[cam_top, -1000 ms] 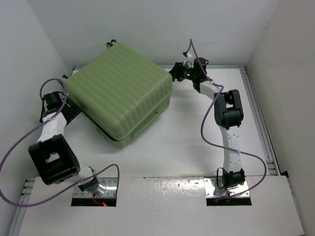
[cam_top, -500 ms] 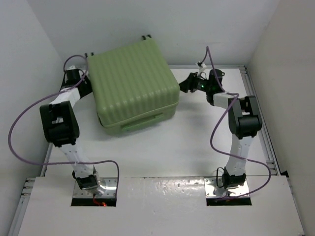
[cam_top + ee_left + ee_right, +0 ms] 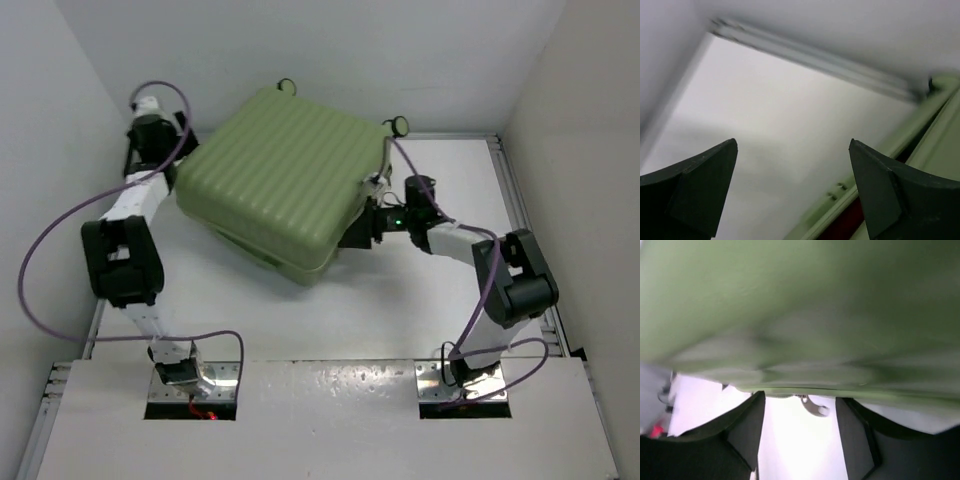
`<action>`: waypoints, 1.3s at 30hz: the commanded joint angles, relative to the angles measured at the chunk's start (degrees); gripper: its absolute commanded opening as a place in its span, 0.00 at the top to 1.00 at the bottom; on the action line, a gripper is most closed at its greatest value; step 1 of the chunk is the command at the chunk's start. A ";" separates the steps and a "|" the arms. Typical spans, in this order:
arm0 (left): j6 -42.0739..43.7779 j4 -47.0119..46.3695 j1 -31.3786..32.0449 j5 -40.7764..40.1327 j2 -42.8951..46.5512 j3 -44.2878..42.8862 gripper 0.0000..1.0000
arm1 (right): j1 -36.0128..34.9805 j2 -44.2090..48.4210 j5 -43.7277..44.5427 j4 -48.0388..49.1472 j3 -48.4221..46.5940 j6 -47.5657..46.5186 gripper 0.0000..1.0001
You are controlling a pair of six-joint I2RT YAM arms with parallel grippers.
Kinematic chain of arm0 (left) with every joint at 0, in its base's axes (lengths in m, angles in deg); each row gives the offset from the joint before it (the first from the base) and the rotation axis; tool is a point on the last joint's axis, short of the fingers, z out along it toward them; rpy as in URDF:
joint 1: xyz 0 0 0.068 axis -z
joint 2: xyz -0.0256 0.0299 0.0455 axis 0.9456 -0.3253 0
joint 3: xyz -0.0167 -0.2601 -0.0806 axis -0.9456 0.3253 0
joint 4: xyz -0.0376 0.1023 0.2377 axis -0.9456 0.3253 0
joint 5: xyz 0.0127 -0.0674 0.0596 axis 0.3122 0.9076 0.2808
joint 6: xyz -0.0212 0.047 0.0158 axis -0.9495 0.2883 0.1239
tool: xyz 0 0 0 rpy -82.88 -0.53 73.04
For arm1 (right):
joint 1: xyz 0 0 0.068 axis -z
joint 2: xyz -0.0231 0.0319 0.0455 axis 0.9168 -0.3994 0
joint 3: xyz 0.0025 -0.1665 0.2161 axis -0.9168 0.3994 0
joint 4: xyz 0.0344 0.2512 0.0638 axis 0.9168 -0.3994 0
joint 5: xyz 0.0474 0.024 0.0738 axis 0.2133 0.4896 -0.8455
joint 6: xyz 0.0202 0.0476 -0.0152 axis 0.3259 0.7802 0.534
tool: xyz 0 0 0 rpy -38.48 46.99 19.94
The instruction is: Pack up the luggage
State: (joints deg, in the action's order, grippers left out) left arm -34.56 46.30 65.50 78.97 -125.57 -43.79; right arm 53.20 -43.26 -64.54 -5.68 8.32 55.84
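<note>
- The luggage point(image 3: 275, 180) sits in the upper middle of the overhead picture, turned at an angle on the white table point(image 3: 400, 300). Its ribbed green lid faces up and two wheels point(image 3: 287, 87) poke out along its far edge.
- The left gripper point(image 3: 792, 150) is at the upper left, just beside the case's left flank. Its fingers are spread wide with bare table and an edge of the case between them. At the right of its wrist view a dark gap shows between the two shell halves, so the case looks not fully closed there.
- The right gripper point(image 3: 800, 401) is at the case's near right corner, tucked low against the shell. Its fingers stand apart and clamp nothing, and a small zipper pull point(image 3: 812, 407) hangs between them.
- I'd reckon the shell is stiff, smooth and slippery. It is far too broad for either pair of fingers to span, and bulky enough to swing when pushed at one corner.
- The sensible holds look like the lip along the seam, the zipper pull, or a push from both sides at once.
- Blur hides the finer detail of the shell in the right wrist view.
</note>
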 commanded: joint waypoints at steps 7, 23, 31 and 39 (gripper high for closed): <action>2.48 9.31 -10.64 9.42 35.52 15.77 0.00 | -27.78 -16.75 7.50 20.60 -27.85 5.70 0.37; -2.09 19.19 -28.84 4.83 39.34 19.23 0.07 | -12.96 -2.27 16.41 26.76 -18.94 13.11 0.21; 1.69 22.08 -32.36 24.97 16.48 0.42 0.15 | -2.75 -15.52 19.39 21.31 -39.55 25.59 0.16; 6.87 26.82 -30.52 25.68 8.73 -4.69 0.15 | -2.65 -28.38 -5.38 -1.96 -59.21 -1.78 0.00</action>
State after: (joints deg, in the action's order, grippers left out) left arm -30.74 67.85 32.38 98.99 -116.47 -46.63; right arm 51.15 -72.85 -58.49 2.87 -48.12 69.96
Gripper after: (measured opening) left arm 0.849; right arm 0.995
